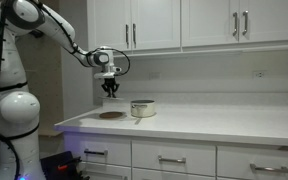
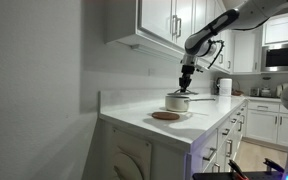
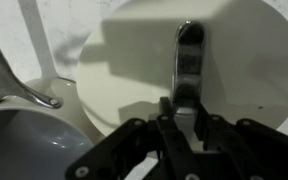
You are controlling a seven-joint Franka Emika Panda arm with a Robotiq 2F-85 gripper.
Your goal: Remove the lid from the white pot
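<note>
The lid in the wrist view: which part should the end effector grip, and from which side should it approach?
Grip the narrow metal handle at the centre of the lid, coming from above and closing the end effector across its thin width. The lid is a broad, flat disc facing the camera, so its rim likely offers no hold; only the handle stands up.

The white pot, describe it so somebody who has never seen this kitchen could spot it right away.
Find the long white counter under the wall cabinets. Toward the end by the robot stands the pot, squat, round and pale with a darker rim. Its one close neighbour is a flat brown disc; only the pot rises off the counter.
</note>
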